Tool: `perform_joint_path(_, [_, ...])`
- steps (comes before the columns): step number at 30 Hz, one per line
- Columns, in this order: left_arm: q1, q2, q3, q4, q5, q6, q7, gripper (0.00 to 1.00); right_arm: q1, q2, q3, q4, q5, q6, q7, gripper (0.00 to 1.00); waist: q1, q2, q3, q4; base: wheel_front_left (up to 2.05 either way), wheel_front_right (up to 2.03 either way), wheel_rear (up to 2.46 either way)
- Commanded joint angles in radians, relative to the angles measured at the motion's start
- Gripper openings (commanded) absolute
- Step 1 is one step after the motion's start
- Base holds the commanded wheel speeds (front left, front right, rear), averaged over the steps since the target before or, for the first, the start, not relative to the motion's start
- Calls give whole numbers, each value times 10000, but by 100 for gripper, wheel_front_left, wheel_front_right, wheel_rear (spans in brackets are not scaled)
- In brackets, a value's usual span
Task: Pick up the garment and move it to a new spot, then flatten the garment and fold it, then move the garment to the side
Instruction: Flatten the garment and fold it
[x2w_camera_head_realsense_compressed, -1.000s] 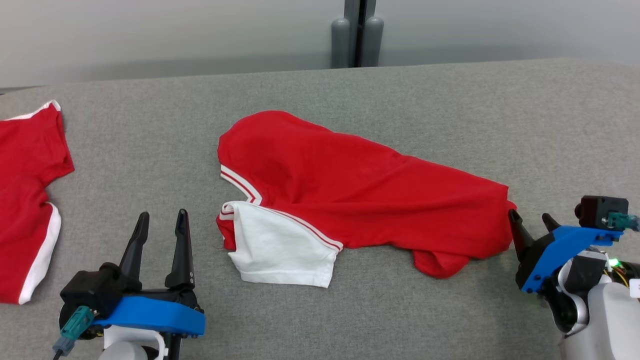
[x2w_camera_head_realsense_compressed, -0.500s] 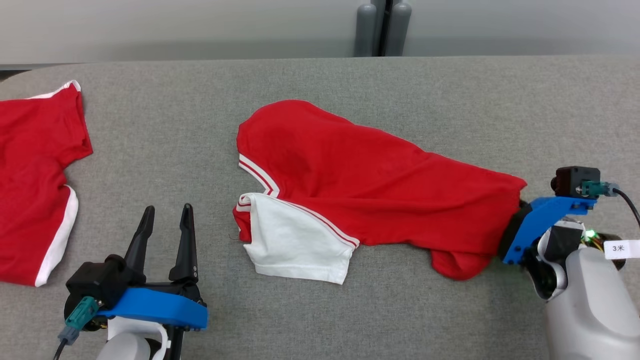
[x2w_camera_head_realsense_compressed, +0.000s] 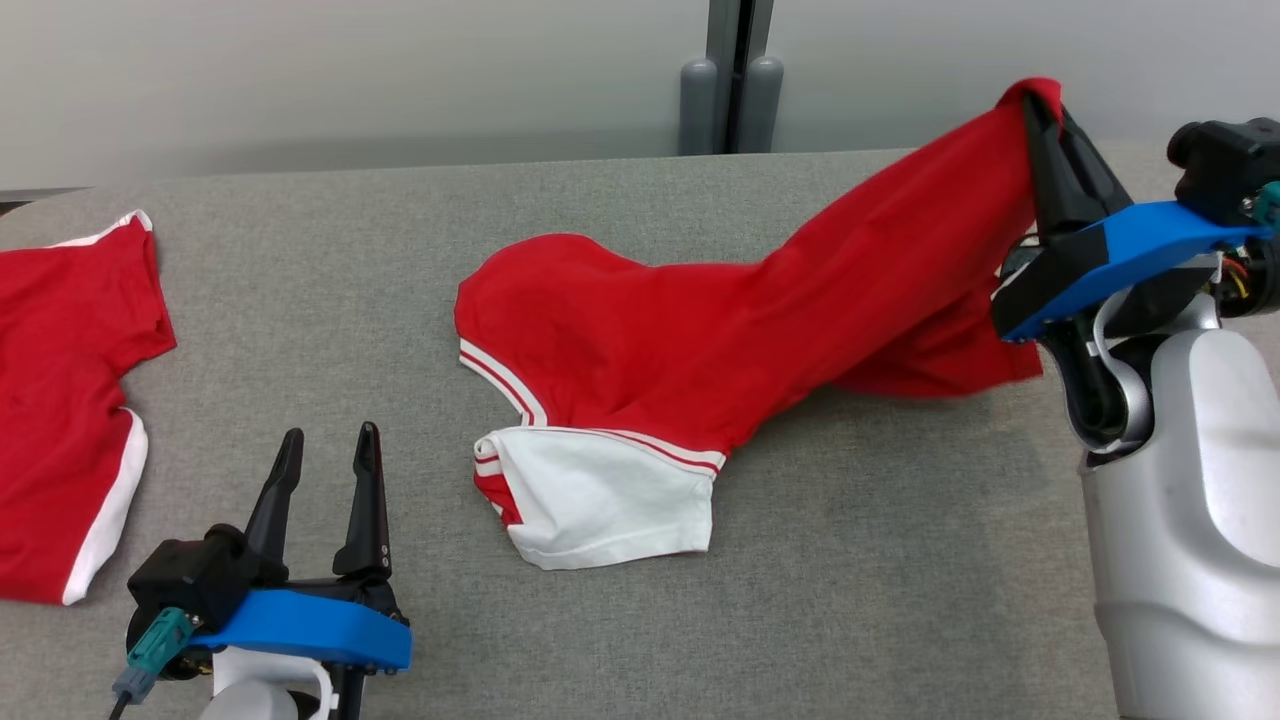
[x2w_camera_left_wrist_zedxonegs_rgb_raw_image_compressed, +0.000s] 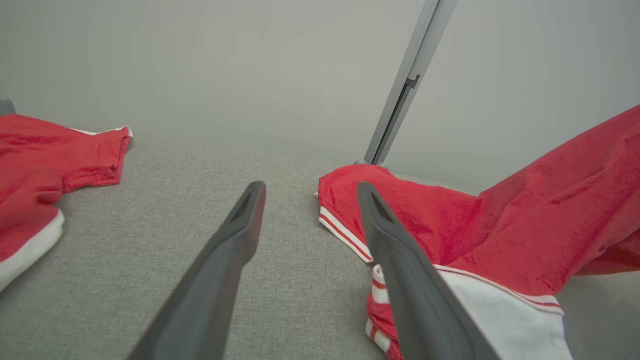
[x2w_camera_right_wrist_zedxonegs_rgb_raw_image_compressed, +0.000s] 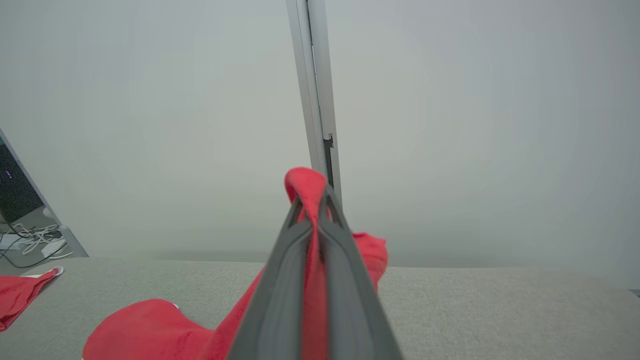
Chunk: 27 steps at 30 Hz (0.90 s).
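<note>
Right gripper's move: a second ago the right gripper (x2w_camera_head_realsense_compressed: 1038, 105) sat low at the near right end of the garment (x2w_camera_head_realsense_compressed: 700, 340) with its fingers apart. Now it is raised toward the far right, fingers pressed together on a red corner of the cloth.
Other red garment (x2w_camera_head_realsense_compressed: 70, 400): lies flat at the left end of the table (x2w_camera_head_realsense_compressed: 900, 560), well apart from the task's garment, with white trim along the near part of its right edge.
Left gripper (x2w_camera_head_realsense_compressed: 328, 432): near left, low over the table, fingers apart and holding nothing, pointing toward the far side. It is just left of the white sleeve panel (x2w_camera_head_realsense_compressed: 610, 495).
Garment: middle of the table. Its left part, with the white panel and striped trim, rests on the grey surface. Its right part slopes up off the table to the clamped corner.
Progress: by my judgement the pick-up is only begun. Carrying it to a new spot, flattening, folding and setting it aside are all left.
Surroundings: a grey post (x2w_camera_head_realsense_compressed: 730, 90) stands behind the far edge, before a plain pale wall.
In the way: the other red garment takes the left end, so that side looks cramped for laying cloth down.
</note>
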<state>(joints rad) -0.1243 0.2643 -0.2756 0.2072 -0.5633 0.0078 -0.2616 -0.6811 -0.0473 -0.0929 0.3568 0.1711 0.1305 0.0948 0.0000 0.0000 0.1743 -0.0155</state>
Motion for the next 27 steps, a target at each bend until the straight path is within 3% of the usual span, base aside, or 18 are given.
perform_joint_path(1, [92, -16, 49, -34, 39, -38, -50, 100, 158, -63, -2, -311, 184, 4, -118, 0, 0, 0, -31, -53, 0, 0, 0])
perform_joint_path(9, [241, -28, 234, -181, 48, 28, -50, 100, 2736, -49, -1034, -1283, 1301, 5, 52, 0, 0, 0, 52, -277, 0, 0, 0])
perform_joint_path(15, [116, 63, 262, -209, 96, 51, -43, 100, 4577, -49, -1466, -314, 2206, 7, -420, 0, 0, 0, 197, -597, 0, 0, 0])
perform_joint_path(16, [92, 66, 251, -192, 99, 61, -26, 100, 4748, -46, -1421, -92, 2242, 5, -467, 81, 0, 0, 200, -640, 0, 0, 0])
perform_joint_path(17, [75, 76, 230, -162, 101, 56, 11, 100, 4880, -46, -1380, 105, 2179, 5, -515, 100, 0, 0, 192, -681, 0, 0, 0])
perform_joint_path(21, [79, 64, 203, -65, 85, 86, 30, 100, 5032, -52, -1154, 168, 1545, 5, -915, 100, 0, 0, 118, -808, 0, 0, 0])
perform_joint_path(27, [222, -7, 127, 85, 31, 45, 19, 100, 5137, -49, -988, -1011, -26, 5, -1778, 100, 0, 0, -113, -817, 0, 0, 0])
